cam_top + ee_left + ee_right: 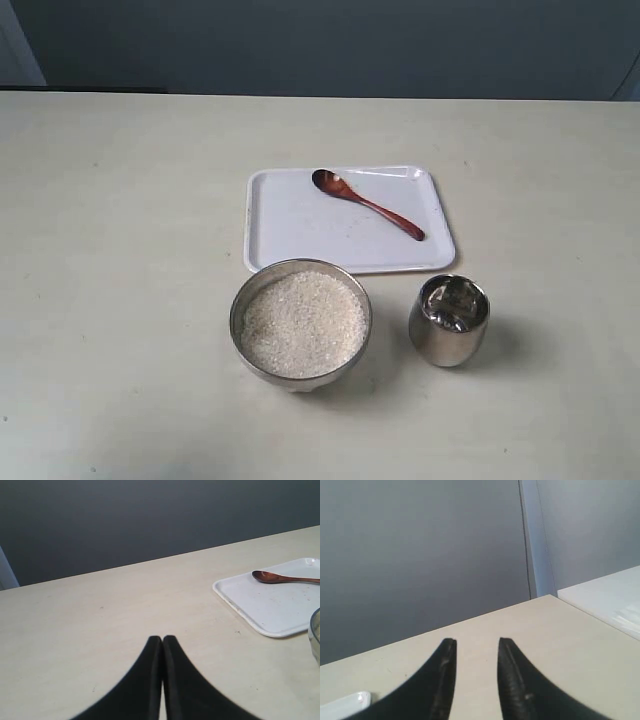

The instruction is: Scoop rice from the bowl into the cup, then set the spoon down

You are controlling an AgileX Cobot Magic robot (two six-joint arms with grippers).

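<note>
The steel bowl (301,322) sits near the table's front, filled with white rice (302,322). To its right stands the shiny steel cup (449,320), upright. The dark wooden spoon (366,203) lies on the white tray (290,225) behind them; it also shows in the left wrist view as the spoon (285,578). Neither gripper appears in the exterior view. My left gripper (162,639) is shut with nothing in it, over bare table well away from the tray. My right gripper (477,641) is open and empty above the table.
The tray's corner (260,605) and the bowl's rim (315,630) show at the edge of the left wrist view. A tray corner (350,702) shows in the right wrist view. A dark wall stands behind the table's far edge.
</note>
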